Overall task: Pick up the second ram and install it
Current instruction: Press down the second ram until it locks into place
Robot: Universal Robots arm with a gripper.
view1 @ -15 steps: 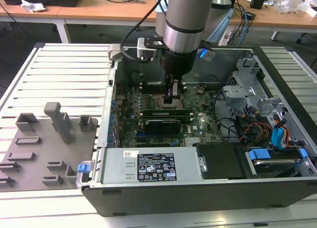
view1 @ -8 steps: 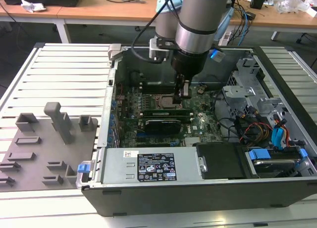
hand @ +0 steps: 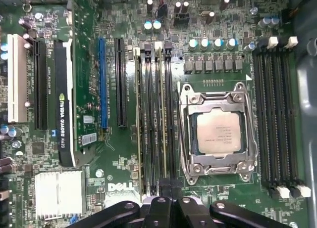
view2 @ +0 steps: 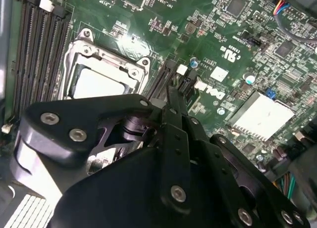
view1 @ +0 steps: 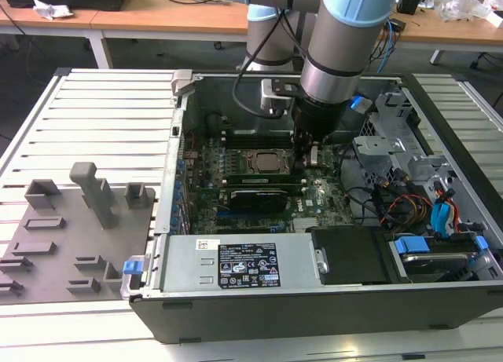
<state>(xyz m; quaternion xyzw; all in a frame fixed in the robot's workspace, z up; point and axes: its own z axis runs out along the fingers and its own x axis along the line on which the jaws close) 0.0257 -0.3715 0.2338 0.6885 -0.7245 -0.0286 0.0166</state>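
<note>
Black linkages of my claw [hand: 166, 201] fill the foreground, sitting right over the RAM slots [hand: 153, 119] beside the processor socket [hand: 218, 131]. Honestly can't tell if the fingers are clamped or loose. The second ram [hand: 138, 119] looks like the pale-edged stick standing in that bank. Pressing straight down, evenly, seems key. The computer case [view1: 196, 79] holds the motherboard [hand: 94, 178]; grey tray blocks [view1: 78, 221] sit outside.

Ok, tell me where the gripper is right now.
In the exterior view the gripper sits low inside the open computer case, over the motherboard, just to the exterior view's right of the processor socket.
</note>
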